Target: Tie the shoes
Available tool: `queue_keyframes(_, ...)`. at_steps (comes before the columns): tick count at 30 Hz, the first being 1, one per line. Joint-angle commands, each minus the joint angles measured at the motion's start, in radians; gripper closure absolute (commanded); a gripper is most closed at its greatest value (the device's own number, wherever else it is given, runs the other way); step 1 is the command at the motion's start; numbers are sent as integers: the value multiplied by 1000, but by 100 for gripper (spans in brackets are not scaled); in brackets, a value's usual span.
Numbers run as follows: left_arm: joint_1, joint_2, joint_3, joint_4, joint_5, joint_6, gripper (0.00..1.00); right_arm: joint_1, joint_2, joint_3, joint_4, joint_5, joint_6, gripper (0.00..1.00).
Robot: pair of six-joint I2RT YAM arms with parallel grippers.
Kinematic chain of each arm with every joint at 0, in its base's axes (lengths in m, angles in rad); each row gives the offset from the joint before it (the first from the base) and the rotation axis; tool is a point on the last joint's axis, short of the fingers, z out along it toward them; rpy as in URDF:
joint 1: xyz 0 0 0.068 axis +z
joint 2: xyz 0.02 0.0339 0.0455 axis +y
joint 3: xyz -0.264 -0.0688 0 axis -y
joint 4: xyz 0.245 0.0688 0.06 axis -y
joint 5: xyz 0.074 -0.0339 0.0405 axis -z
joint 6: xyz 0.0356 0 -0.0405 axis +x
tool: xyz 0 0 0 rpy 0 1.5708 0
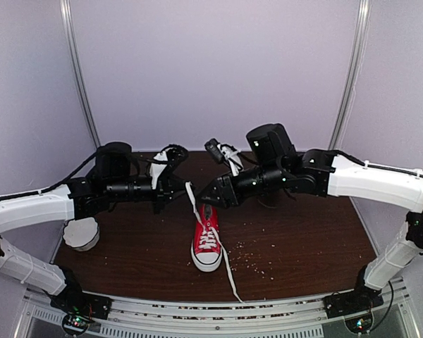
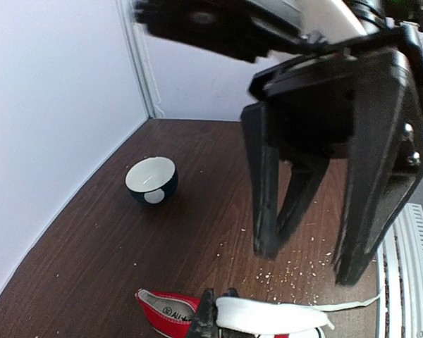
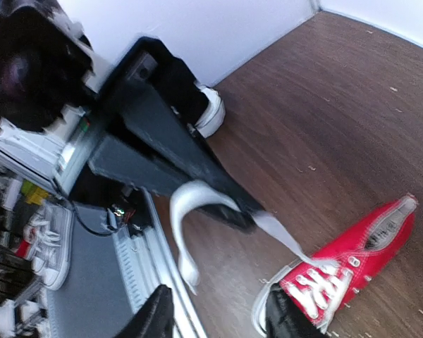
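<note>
Pinching one white lace [image 1: 193, 205], the left end effector [image 2: 218, 311] is clenching it taut above the red sneaker [image 1: 206, 243], which is sitting mid-table [image 1: 303, 232], toe toward the arm bases. The right end effector [image 2: 309, 259] is hovering beside it, released and gripping nothing.

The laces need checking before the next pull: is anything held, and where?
The left gripper pinches one white lace partway along its free length; the right gripper holds nothing.
</note>
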Motion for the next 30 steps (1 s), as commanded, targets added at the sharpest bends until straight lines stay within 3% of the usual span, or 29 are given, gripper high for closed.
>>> queue_keyframes(1, -3, -4, 30, -6, -131, -93, 100, 15, -116, -104, -269, 404, -66, 49)
queue_keyframes(4, -2, -13, 23, 12, -141, -164, 100, 66, -143, -214, -349, 467, -24, 32)
queue_keyframes(6, -2, -21, 16, 28, -131, -190, 100, 146, -140, -265, -367, 513, 2, 30)
queue_keyframes(12, -3, -38, -14, 52, -160, -192, 100, 352, 83, -246, -454, 522, 41, 29)
queue_keyframes(20, -3, -51, -19, 49, -157, -186, 100, 403, 228, -216, -488, 502, 14, 38)
queue_keyframes(24, -3, -62, -21, 44, -172, -170, 100, 403, 248, -244, -468, 489, 19, 49)
queue_keyframes(30, -3, -58, -23, 40, -186, -159, 100, 397, 231, -271, -489, 517, 34, 88)
